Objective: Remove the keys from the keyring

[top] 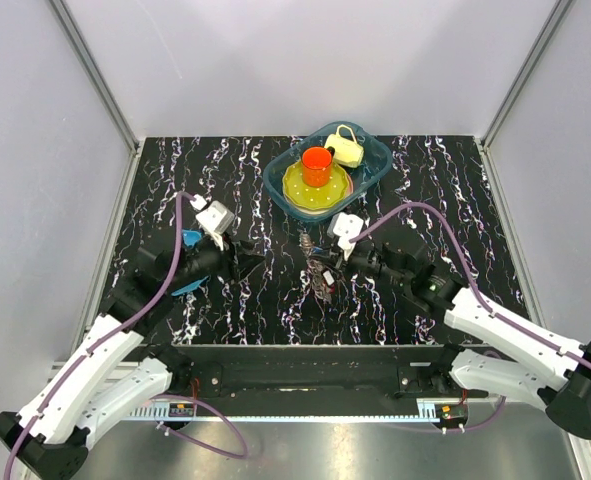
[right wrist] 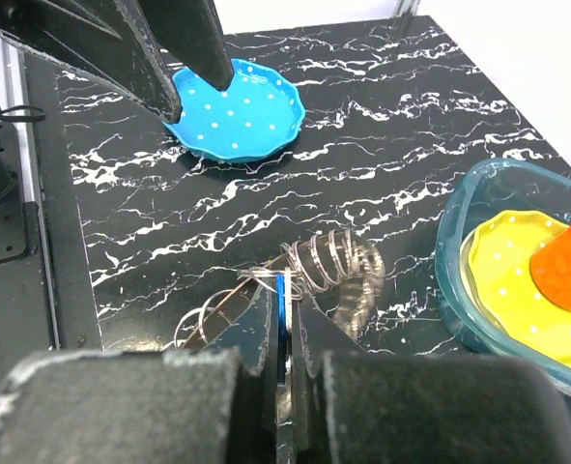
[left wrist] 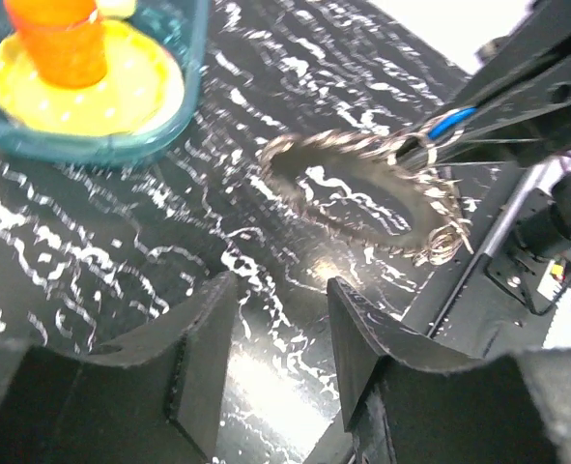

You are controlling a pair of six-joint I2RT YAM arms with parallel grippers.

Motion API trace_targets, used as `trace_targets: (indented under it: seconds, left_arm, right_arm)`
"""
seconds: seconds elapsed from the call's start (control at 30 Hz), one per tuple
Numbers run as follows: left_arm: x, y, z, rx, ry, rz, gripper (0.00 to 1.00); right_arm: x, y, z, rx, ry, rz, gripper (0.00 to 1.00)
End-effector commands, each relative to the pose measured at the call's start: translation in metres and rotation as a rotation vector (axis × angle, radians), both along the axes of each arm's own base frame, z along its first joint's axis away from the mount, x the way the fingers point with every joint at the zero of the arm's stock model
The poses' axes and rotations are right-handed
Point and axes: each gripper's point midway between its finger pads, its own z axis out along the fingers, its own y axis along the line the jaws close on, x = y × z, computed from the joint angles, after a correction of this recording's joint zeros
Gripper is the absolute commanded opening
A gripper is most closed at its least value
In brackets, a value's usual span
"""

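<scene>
The keyring (top: 321,272) hangs above the table's middle, a wire loop (left wrist: 287,180) fringed with slim metal keys (left wrist: 438,224). My right gripper (right wrist: 287,287) is shut on a blue-headed key (right wrist: 283,295) at the loop's near side, with the other keys (right wrist: 348,263) bunched just beyond its tips. In the top view the right gripper (top: 333,262) sits at the ring's right side. My left gripper (left wrist: 280,314) is open with nothing between its fingers (left wrist: 206,333). It stands a short way left of the loop, the left gripper (top: 249,262) pointing at it.
A teal basin (top: 375,170) at the back holds a yellow plate (top: 305,195), an orange cup (top: 316,165) and a small yellow pot (top: 347,146). A blue dotted plate (right wrist: 237,114) lies on the left, partly under the left arm. Walls enclose three sides.
</scene>
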Motion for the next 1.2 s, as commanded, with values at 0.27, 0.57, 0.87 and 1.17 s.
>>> trace_targets:
  seconds: [0.27,0.57,0.87,1.17]
  left_arm:
    - [-0.039,-0.055,0.067,-0.239,-0.241,-0.419,0.43]
    - [-0.035,-0.054,0.082,-0.160,-0.293,-0.435,0.43]
    - [-0.070,-0.065,0.088,-0.163,-0.299,-0.700,0.46]
    - [-0.090,-0.068,0.081,-0.190,-0.240,-0.863,0.46]
  right_arm:
    - [-0.003,0.015,0.055,0.131,0.079,0.022,0.00]
    - [-0.035,0.015,0.055,0.145,-0.089,0.209,0.00]
    - [-0.066,0.014,0.048,0.044,-0.319,0.441,0.00]
    - [-0.058,0.015,0.055,-0.022,-0.451,0.452,0.00]
